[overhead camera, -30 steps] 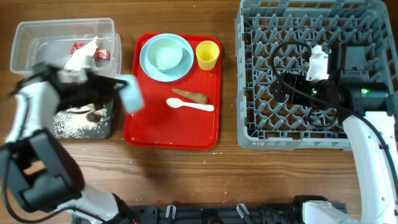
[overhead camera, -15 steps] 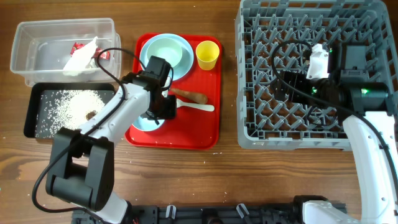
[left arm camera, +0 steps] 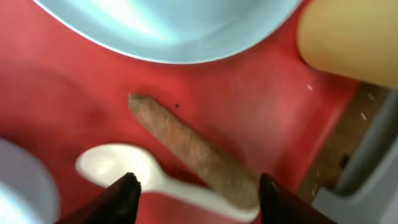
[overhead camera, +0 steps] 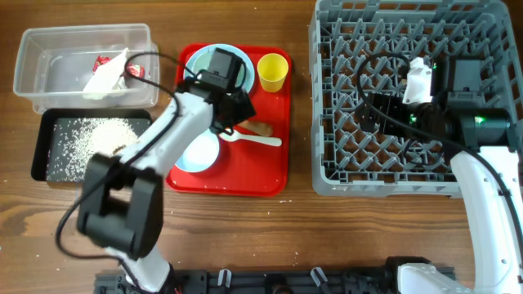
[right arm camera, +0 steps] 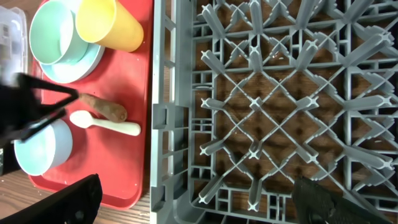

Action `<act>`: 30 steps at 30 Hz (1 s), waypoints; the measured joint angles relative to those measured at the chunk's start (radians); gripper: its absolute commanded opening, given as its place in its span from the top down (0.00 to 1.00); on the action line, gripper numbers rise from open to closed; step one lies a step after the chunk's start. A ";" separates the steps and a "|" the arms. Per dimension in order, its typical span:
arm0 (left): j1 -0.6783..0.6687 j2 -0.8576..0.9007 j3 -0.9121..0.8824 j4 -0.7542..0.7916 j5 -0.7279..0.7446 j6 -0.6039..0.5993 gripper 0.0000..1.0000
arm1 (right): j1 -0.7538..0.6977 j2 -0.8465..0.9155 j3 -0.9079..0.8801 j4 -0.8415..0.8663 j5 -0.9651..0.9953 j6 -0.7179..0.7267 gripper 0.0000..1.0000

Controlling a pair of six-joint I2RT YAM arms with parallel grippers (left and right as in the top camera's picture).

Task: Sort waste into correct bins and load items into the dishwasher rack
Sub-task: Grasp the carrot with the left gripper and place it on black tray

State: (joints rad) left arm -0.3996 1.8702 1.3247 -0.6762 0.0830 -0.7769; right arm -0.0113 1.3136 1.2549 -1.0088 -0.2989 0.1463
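Overhead first: the left gripper (overhead camera: 237, 110) hangs over the middle of the red plastic serving tray (overhead camera: 261, 175), right above the brown carrot-like stick (overhead camera: 260, 127). My guess is that's the next bit of waste to grab, and it lies just beside the white plastic spoon (overhead camera: 260, 140), so it'll be fiddly. Upper left, the clear rectangular plastic tub (overhead camera: 24, 77) holds the small red-and-white wrappers (overhead camera: 102, 61) and the crumpled white napkin (overhead camera: 106, 79). Just below it, the shallow black rectangular tray (overhead camera: 45, 159) has the white rice grains (overhead camera: 90, 131) scattered in it. The big grey pegged dishwasher rack (overhead camera: 392, 175) on the right has no dishes in it, only the right gripper (overhead camera: 372, 113) hovering over it. The pale blue round plate (overhead camera: 196, 69), yellow cup (overhead camera: 272, 72) and small light blue bowl (overhead camera: 198, 153) all sit on the red tray. In the left wrist view, the fingers are spread wide at the bottom edge, straddling the stick's thick end and the spoon handle, clamped on nothing. In the right wrist view, the fingers are apart at the bottom corners with only rack lattice between them, and the small mint-green bowl (right arm camera: 53, 31) sits on the plate, upper left.
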 measured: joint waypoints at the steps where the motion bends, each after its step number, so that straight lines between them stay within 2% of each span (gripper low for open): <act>1: -0.012 0.038 0.000 0.019 -0.001 -0.050 0.42 | 0.000 0.000 0.000 0.000 0.000 0.000 0.00; 4: -0.039 0.106 0.000 0.076 -0.005 -0.126 0.46 | 0.000 0.000 0.000 0.000 0.001 0.000 0.00; 7: -0.047 0.141 0.000 0.111 -0.004 -0.151 0.52 | 0.000 0.000 0.000 0.000 0.001 0.000 0.00; 10: -0.047 0.155 0.006 0.129 -0.005 -0.166 0.83 | 0.000 0.000 0.000 -0.001 0.001 0.000 0.00; 11: -0.047 0.161 0.011 0.132 -0.005 -0.168 0.90 | 0.000 0.000 0.000 -0.002 0.001 0.000 0.00; 16: -0.051 0.166 0.018 0.135 0.008 -0.172 0.96 | 0.000 0.000 0.000 -0.008 0.004 0.000 0.00; 19: -0.052 0.166 0.032 0.130 0.072 -0.147 0.96 | 0.000 0.000 0.000 -0.008 0.005 0.000 0.00; 22: -0.051 0.133 0.105 0.093 0.107 -0.061 0.96 | 0.000 0.000 0.000 -0.009 0.009 0.000 0.00; 24: -0.039 0.027 0.153 0.043 0.093 0.016 0.96 | 0.000 0.000 0.000 -0.016 0.019 0.000 0.00; 27: 0.033 -0.158 0.179 -0.111 -0.042 0.082 0.96 | 0.000 0.000 0.000 -0.016 0.024 0.000 0.00; 30: 0.203 -0.274 0.200 -0.276 -0.257 0.114 0.96 | 0.000 0.000 0.000 -0.013 0.031 0.000 0.00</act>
State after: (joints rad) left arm -0.1963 1.5967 1.5246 -0.9524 -0.1745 -0.6624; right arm -0.0113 1.3136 1.2549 -1.0222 -0.2684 0.1463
